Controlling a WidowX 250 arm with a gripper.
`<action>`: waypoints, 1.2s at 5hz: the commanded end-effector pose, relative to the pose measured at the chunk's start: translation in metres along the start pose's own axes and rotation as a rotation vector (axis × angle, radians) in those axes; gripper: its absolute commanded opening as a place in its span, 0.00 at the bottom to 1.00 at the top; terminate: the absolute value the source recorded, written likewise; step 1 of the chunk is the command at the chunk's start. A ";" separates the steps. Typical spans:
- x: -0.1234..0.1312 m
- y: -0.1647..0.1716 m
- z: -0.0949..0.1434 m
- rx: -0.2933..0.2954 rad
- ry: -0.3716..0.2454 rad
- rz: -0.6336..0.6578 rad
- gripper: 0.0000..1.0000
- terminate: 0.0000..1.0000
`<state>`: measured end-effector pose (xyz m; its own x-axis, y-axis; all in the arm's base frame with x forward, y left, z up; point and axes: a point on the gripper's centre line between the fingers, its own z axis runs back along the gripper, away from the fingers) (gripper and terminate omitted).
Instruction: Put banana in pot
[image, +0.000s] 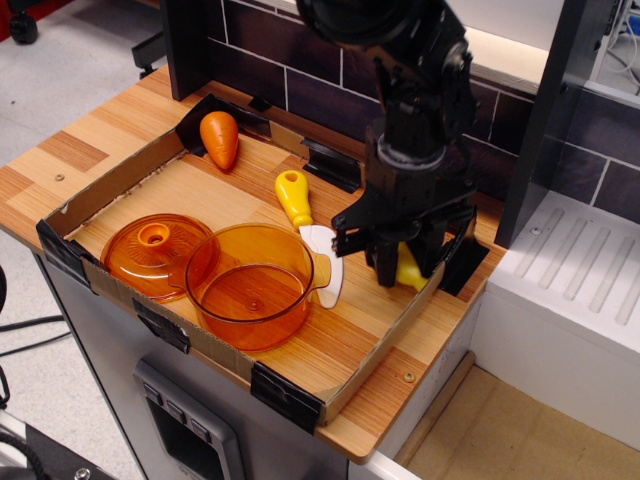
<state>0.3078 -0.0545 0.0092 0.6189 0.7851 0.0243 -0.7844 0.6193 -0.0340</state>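
The banana (411, 273) is a small yellow toy at the right side of the cardboard tray, mostly hidden between my gripper's dark fingers. My gripper (404, 263) points down and its fingers are closed in around the banana, close to the tray's right wall. The pot (250, 290), a round transparent orange bowl with a small side tab, stands empty at the tray's front, to the left of the gripper and apart from it.
An orange domed lid (155, 255) with a knob lies left of the pot. A yellow-handled white-bladed toy knife (296, 200) lies between pot and gripper. A toy carrot (220, 138) sits at the back left. Low cardboard walls (385, 345) ring the tray; a dark brick backsplash stands behind.
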 end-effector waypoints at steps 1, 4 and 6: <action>0.023 -0.011 0.082 -0.151 -0.034 0.055 0.00 0.00; 0.033 0.077 0.098 -0.088 -0.014 -0.015 0.00 0.00; 0.041 0.104 0.057 0.017 -0.046 -0.067 0.00 0.00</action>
<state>0.2410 0.0393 0.0494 0.6679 0.7430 0.0435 -0.7439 0.6682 0.0081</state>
